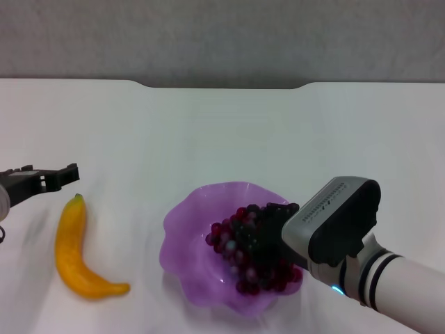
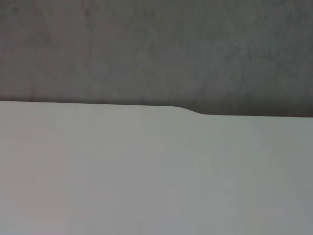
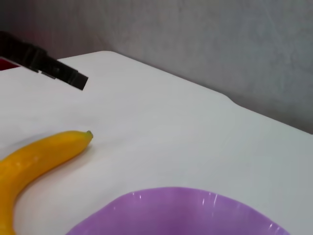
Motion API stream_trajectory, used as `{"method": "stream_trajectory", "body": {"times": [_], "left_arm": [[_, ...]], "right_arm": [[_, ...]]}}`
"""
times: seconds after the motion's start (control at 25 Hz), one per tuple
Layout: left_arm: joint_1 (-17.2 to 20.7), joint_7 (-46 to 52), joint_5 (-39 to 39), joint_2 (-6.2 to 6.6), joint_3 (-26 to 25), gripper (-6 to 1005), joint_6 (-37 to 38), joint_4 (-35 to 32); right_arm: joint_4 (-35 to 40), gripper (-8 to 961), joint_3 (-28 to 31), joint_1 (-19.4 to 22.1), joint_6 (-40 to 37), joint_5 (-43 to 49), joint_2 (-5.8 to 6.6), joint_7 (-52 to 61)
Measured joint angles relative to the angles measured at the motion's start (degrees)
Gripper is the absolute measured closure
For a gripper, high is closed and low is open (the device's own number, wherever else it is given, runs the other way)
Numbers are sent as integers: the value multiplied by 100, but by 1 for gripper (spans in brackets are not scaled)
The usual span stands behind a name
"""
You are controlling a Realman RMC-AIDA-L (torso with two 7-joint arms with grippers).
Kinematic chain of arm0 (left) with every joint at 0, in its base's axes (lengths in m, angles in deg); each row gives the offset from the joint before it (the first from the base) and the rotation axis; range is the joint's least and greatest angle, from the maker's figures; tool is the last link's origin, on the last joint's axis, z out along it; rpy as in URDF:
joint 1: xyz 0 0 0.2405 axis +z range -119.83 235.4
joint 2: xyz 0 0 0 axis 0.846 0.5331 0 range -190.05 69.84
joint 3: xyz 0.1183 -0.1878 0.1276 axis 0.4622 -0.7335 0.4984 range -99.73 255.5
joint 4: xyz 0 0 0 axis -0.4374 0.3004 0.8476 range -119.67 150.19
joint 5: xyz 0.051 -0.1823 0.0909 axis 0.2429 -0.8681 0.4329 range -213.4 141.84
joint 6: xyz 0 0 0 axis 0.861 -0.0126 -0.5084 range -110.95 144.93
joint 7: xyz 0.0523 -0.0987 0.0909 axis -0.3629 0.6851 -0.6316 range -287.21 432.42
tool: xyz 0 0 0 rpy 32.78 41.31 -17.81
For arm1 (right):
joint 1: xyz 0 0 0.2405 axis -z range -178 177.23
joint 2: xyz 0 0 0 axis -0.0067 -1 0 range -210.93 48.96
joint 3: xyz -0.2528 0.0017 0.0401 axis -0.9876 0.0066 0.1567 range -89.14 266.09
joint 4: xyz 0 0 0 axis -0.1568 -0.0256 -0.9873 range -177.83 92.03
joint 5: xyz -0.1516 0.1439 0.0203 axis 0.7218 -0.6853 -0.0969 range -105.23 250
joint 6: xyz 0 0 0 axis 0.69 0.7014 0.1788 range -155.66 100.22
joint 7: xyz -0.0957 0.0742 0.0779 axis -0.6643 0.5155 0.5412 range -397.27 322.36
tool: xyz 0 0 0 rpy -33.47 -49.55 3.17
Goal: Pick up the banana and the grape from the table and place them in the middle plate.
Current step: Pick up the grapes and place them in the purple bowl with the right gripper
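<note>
- White table [image 1: 222, 132] fills most of the head view, with a grey wall along the top of the frame and a shallow notch in the table's far edge at upper centre.
- One purple plate [image 1: 182, 229] sits at lower centre; its wavy rim also shows along the bottom of the right wrist view.
- One bunch of grapes [image 1: 240, 243] lies inside the plate, towards its right half, so that half of the job looks done.
- One banana [image 1: 73, 250] lies on the table at lower left, well apart from the plate, stem tip towards the top of the frame and the curved end towards the bottom.
- Right gripper [image 1: 274, 226] reaches into the plate from the lower right, right against the grapes — whether its fingers are pinching the bunch or spread off it cannot be told, since the dark fingers merge with the fruit.
- Left gripper [image 1: 59, 177] hangs at the left edge, just above the banana's stem tip; only dark finger ends show, and their spread cannot be told.
- Judged by looks, the banana is stiff, light and smooth-skinned, so likely a little slippery; the thick middle of the curve seems the safest hold, across its width.
- The grapes look knobbly and loosely joined — a hold round the bunch's middle would suit better than one at a tip.
</note>
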Motion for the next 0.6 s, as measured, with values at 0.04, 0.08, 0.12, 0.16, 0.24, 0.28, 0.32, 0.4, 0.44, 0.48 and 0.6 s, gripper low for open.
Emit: {"method": "stream_trajectory", "body": {"times": [0.04,0.08,0.12,0.16,0.24,0.28,0.32,0.4,0.44,0.48,0.6], "left_arm": [[5,0,0,0,-1,109,1,0],[9,0,0,0,-4,109,1,0],[9,0,0,0,-4,109,1,0],[12,0,0,0,-4,109,1,0],[14,0,0,0,-4,109,1,0],[16,0,0,0,-4,110,1,0],[22,0,0,0,-6,110,2,0],[52,0,0,0,-14,110,18,0],[72,-1,0,0,-20,110,31,0],[85,-2,0,0,-24,110,41,1],[104,-20,1,0,-23,110,82,1]], "right_arm": [[-2,601,-1,9,-7,8,0,-5],[-11,592,3,18,-20,10,0,-7],[-19,584,12,24,-33,10,0,-8],[-25,575,23,27,-52,11,0,-9],[-17,558,31,28,-93,13,-3,-10],[-9,550,31,30,-116,12,-6,-11],[-8,508,31,33,-133,11,-6,-11],[-44,424,43,60,-181,17,-1,-13],[-74,382,58,102,-254,26,5,-20],[-105,340,73,153,-356,35,13,-30],[-384,208,175,643,-1242,122,27,-97]]}}
